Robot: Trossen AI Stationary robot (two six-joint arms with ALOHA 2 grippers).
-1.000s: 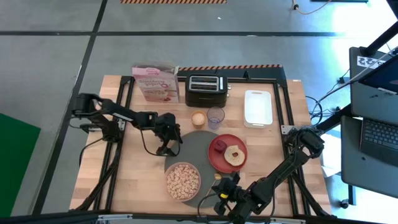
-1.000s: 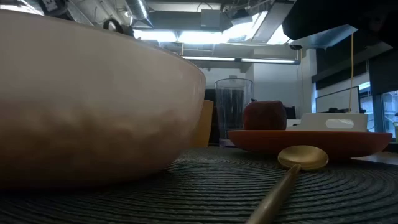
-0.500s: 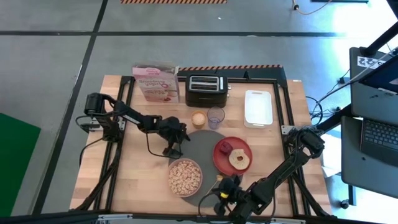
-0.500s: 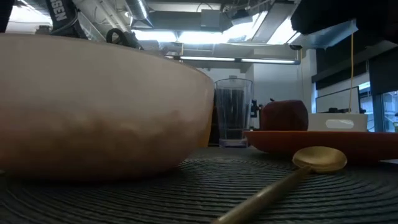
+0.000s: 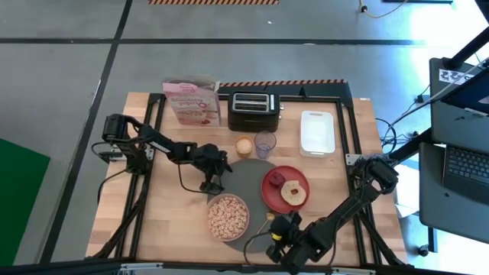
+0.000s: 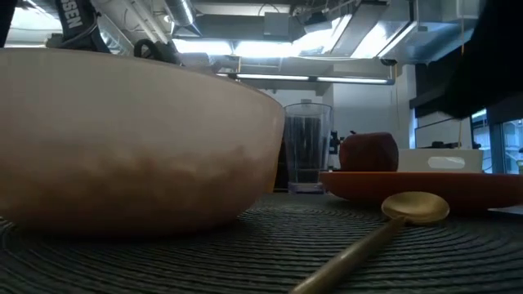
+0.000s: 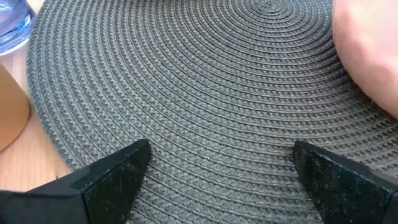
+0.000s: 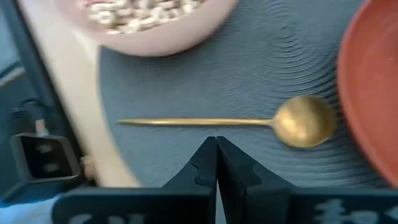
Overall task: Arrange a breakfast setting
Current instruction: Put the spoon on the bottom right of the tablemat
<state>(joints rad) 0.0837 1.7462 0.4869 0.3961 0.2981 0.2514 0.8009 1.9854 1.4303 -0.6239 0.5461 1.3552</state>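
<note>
bowl (image 6: pixel 131 139) cut off at left, plate (image 8: pixel 373 93) cropped

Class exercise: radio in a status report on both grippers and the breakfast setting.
Left gripper open over mat edge. Right gripper shut, empty, near spoon. Bowl, plate on mat. Nothing obstructing.

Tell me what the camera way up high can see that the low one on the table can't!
Only the high view shows the cereal inside the bowl, the bagel half on the plate, the toaster, the cereal box, the white tray and both arms, with the left claw at the mat's edge and the right claw near the spoon. Only the low view shows the room's ceiling lights. Both show the bowl, red plate, dark-red fruit, golden spoon, glass and mat.
</note>
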